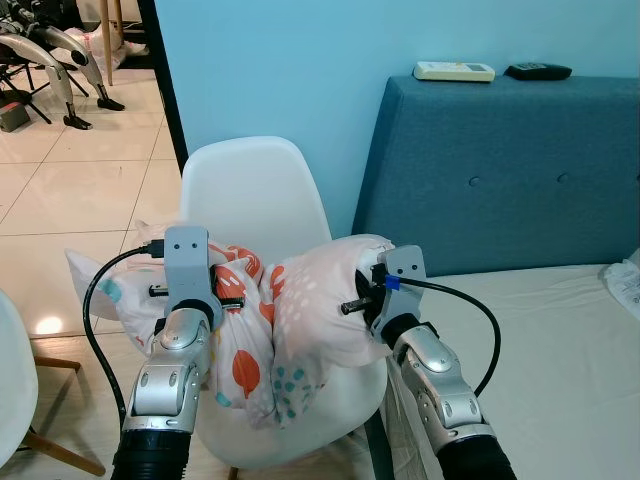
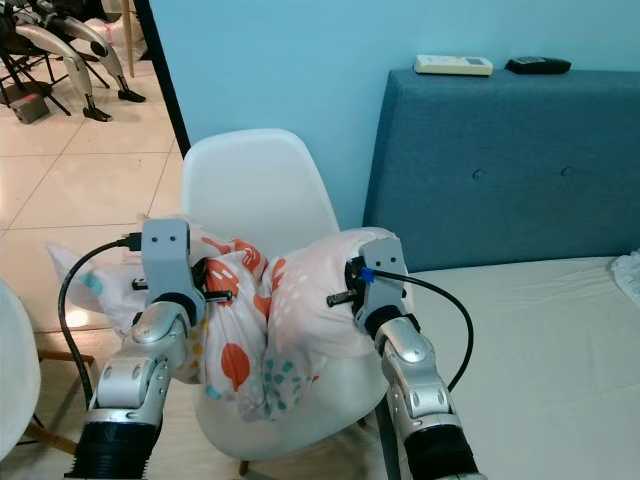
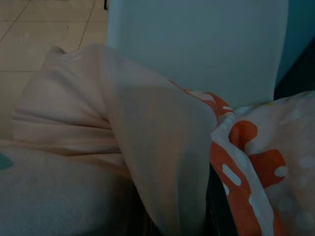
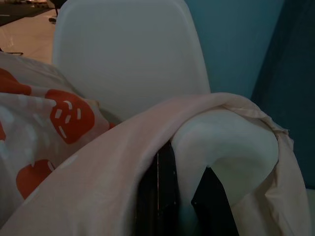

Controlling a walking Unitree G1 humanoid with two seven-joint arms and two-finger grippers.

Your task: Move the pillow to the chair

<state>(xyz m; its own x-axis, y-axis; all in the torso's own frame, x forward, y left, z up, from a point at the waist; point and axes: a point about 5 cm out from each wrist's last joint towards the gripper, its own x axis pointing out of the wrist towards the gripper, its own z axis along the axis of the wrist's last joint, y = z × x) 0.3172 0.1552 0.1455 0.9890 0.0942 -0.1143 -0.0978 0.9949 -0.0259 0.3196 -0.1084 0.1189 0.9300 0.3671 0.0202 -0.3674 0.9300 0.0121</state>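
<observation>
A pink pillow (image 1: pixel 290 330) with orange and teal prints hangs bunched over the seat of a white shell chair (image 1: pixel 250 190). My left gripper (image 1: pixel 232 296) is shut on the pillow's left part and my right gripper (image 1: pixel 352 306) is shut on its right part. Both sets of fingertips are buried in the cloth. In the left wrist view the pillow fabric (image 3: pixel 147 147) folds over the fingers in front of the chair back (image 3: pixel 197 44). In the right wrist view the black fingers (image 4: pixel 165 196) pinch the cover and white filling (image 4: pixel 231 147), with the chair back (image 4: pixel 128 54) behind.
A blue padded headboard (image 1: pixel 500 170) and a beige mattress (image 1: pixel 560 350) lie to the right of the chair. Two remotes (image 1: pixel 453 71) rest on top of the headboard. Another white chair's edge (image 1: pixel 15 370) is at the left. Tiled floor (image 1: pixel 80 190) stretches left.
</observation>
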